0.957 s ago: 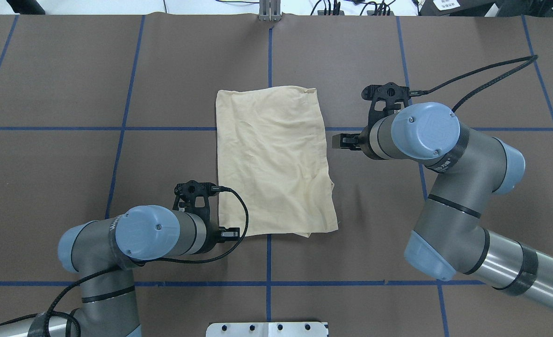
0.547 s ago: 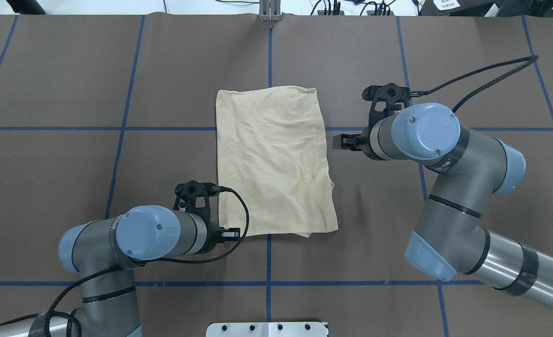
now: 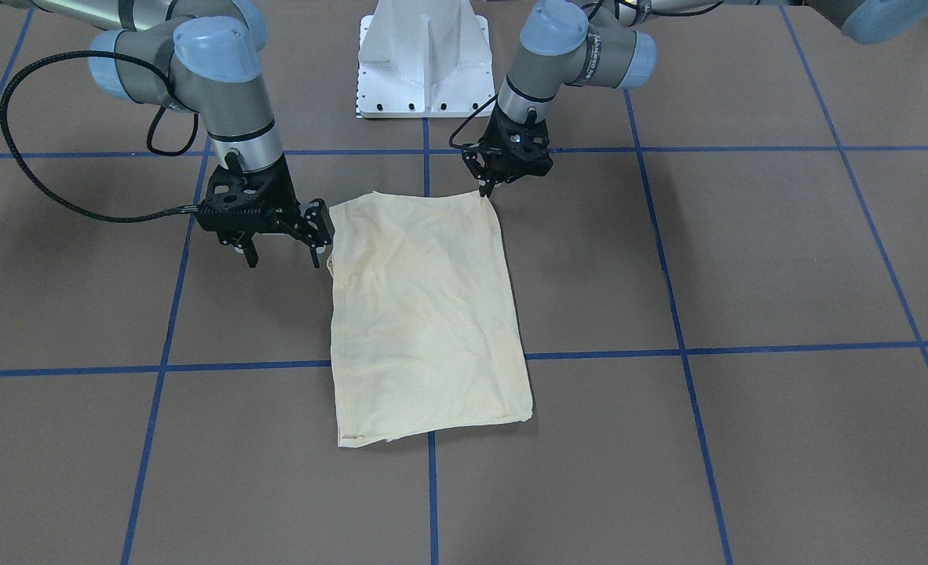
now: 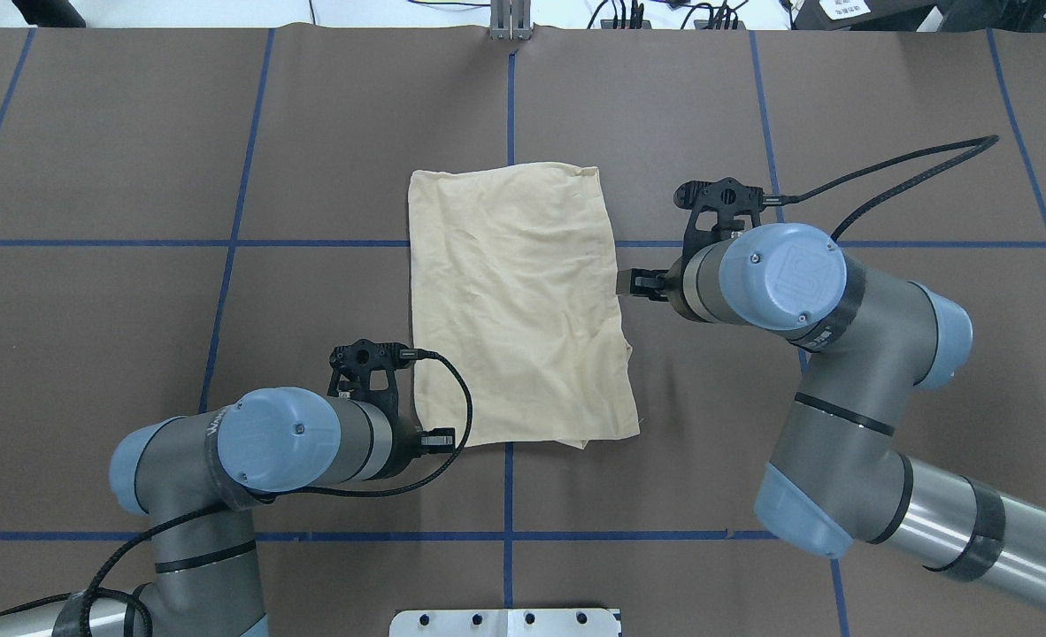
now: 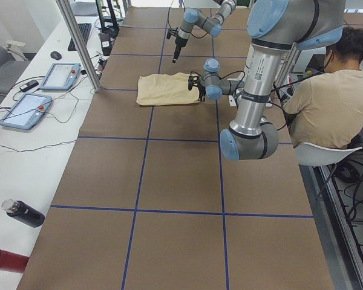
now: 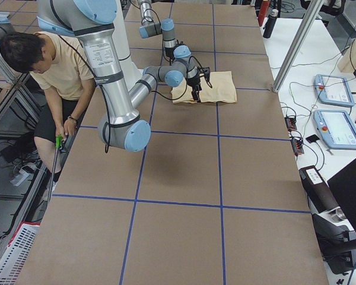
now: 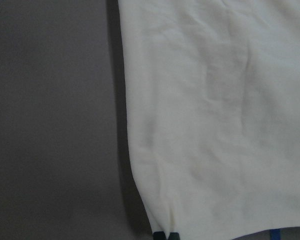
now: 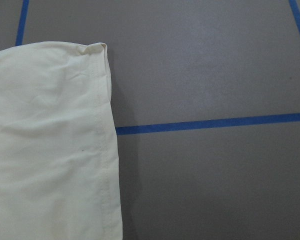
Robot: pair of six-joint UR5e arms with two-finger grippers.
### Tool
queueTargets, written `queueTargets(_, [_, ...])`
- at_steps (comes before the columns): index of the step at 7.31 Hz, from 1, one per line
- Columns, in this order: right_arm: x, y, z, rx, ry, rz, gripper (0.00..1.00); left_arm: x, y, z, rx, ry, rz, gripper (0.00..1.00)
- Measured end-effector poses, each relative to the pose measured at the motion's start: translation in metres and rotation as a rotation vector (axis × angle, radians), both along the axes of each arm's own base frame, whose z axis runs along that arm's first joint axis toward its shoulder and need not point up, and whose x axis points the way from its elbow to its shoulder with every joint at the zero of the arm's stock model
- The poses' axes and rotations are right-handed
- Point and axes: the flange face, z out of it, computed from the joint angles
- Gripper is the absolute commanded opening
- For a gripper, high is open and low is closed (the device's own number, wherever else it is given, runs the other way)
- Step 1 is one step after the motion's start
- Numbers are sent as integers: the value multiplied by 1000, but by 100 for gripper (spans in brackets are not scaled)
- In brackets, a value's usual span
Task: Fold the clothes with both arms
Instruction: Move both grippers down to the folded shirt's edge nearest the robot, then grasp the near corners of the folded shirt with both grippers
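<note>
The cream-yellow shirt [image 4: 519, 301] lies folded into a flat rectangle mid-table; its print and label are hidden. It also shows in the front view [image 3: 425, 314] and in both wrist views [image 7: 215, 125] [image 8: 50, 150]. My left gripper [image 4: 439, 438] is low at the shirt's near-left corner, and its fingertips [image 3: 484, 191] look pinched shut on that corner. A dark tip [image 7: 165, 235] shows at the cloth's bottom edge. My right gripper [image 3: 285, 257] is open and empty, above the table beside the shirt's right edge [image 4: 634, 283].
The white pedestal base [image 3: 425, 55] stands at the robot's side of the brown table with blue tape lines [image 4: 510, 531]. An operator [image 5: 327, 103] sits beside the table. Teach pendants [image 5: 57, 75] and bottles lie on the far side bench.
My right arm has moved only slightly left and nearer, its open gripper still beside the shirt's right edge. The left arm and the shirt have not moved.
</note>
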Motion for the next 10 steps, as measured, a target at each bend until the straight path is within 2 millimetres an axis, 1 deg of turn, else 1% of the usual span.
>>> queueTargets(2, [-39,40,-14,-85,-72,93,95,-1,0,1,0,-2,-2,0])
queueTargets(3, [-57,61,-19,-114,-90,121,85,-1,0,1,0,-2,-2,0])
queueTargets(5, [-86,96,-28,-189,-83,164,82,0,0,2,1,-3,-5,0])
queueTargets(7, [-108,130,-32,-241,-72,179,81,0,0,3,0,-4,-7,0])
queueTargets(8, [-115,141,-30,-247,-69,185,77,-1,0,3,-3,-4,-9,0])
queueTargets(9, [-119,145,-28,-248,-65,191,70,0,1,3,-7,-3,-10,0])
queueTargets(10, [-121,145,-26,-242,-61,198,67,1,3,3,-13,-1,-11,0])
